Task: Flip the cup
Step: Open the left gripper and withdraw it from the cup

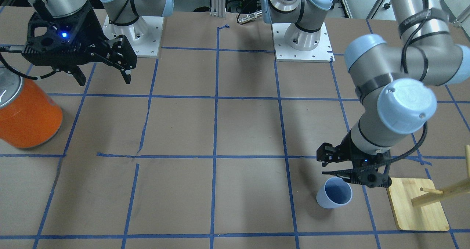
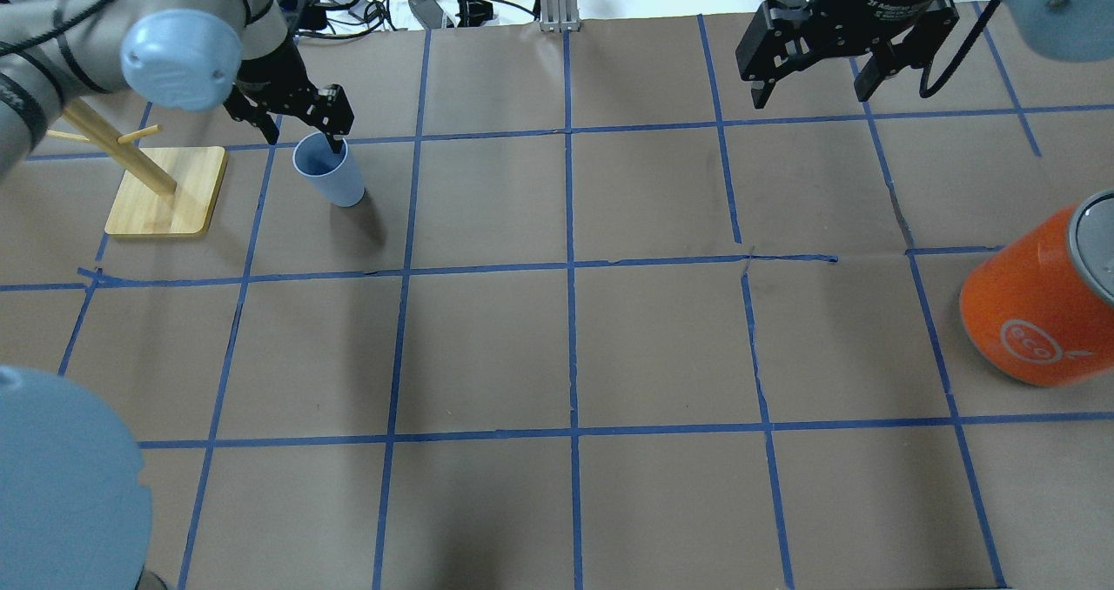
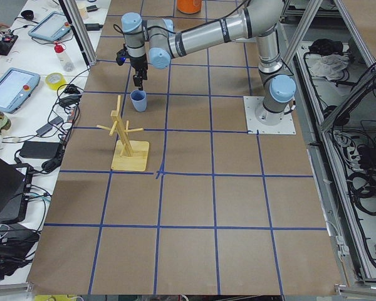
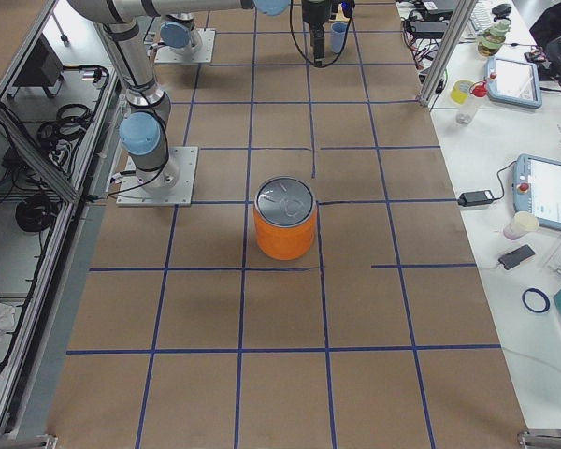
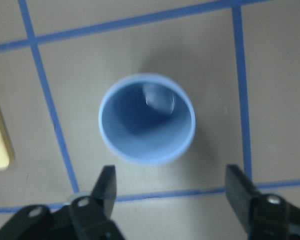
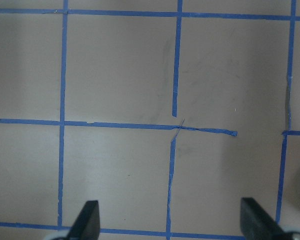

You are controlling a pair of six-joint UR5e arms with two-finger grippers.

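The pale blue cup (image 1: 334, 197) stands upright on the table with its mouth up, and it also shows in the overhead view (image 2: 329, 170) and the left wrist view (image 5: 146, 120). My left gripper (image 2: 300, 136) hangs some way above the cup's rim, open and empty. In the left wrist view (image 5: 171, 175) its jaws are spread wider than the cup and do not touch it. My right gripper (image 2: 809, 96) is open and empty, high over the far side of the table, well away from the cup. The right wrist view (image 6: 170, 210) shows taped paper and the edge of the orange can below it.
A wooden peg stand (image 2: 165, 191) on a bamboo base sits close beside the cup, on the side away from the table's middle. A large orange can (image 2: 1036, 311) with a silver top stands near the table's right end. Brown paper with blue tape lines covers the table.
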